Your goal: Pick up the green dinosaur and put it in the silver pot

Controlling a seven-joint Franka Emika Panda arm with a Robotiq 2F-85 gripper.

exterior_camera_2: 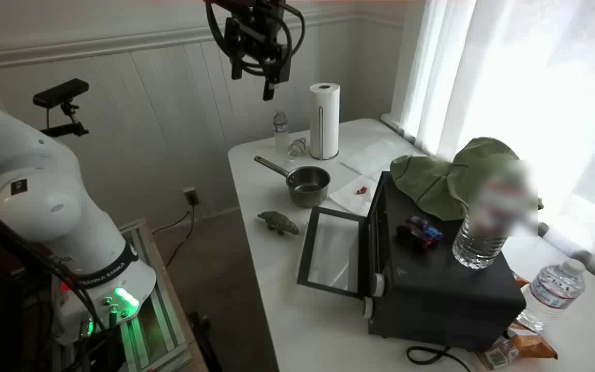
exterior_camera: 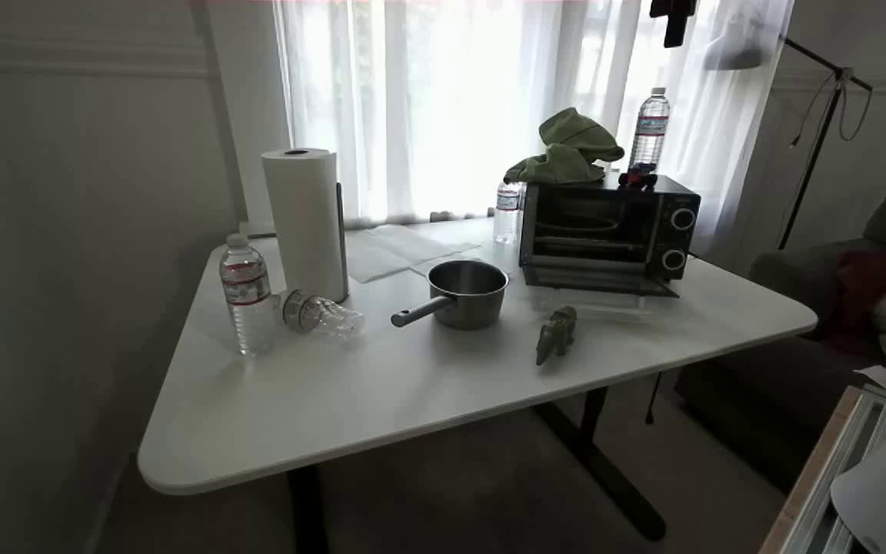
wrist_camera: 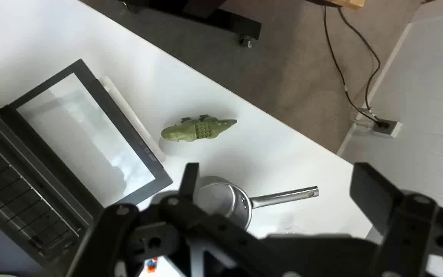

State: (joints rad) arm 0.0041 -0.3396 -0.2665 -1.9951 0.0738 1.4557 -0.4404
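Observation:
The green dinosaur (exterior_camera: pixel 557 335) stands on the white table near its front edge, beside the pot and apart from it. It also shows in an exterior view (exterior_camera_2: pixel 278 222) and in the wrist view (wrist_camera: pixel 198 129). The silver pot (exterior_camera: pixel 467 308) stands upright on the table with its long handle out to one side; it also shows in an exterior view (exterior_camera_2: pixel 308 192). In the wrist view the pot (wrist_camera: pixel 221 198) is partly hidden behind a finger. My gripper (exterior_camera_2: pixel 252 82) is high above the table. In the wrist view the gripper's fingers (wrist_camera: pixel 277 181) are wide apart with nothing between them.
The toaster oven (exterior_camera_2: pixel 447 294) has its glass door (exterior_camera_2: pixel 331 253) lowered near the dinosaur. A green cloth (exterior_camera: pixel 570 154), a bottle (exterior_camera: pixel 649 131) and a toy car (exterior_camera_2: pixel 420 231) are on it. A paper towel roll (exterior_camera: pixel 304 223) and water bottles (exterior_camera: pixel 245 296) stand beyond the pot's handle.

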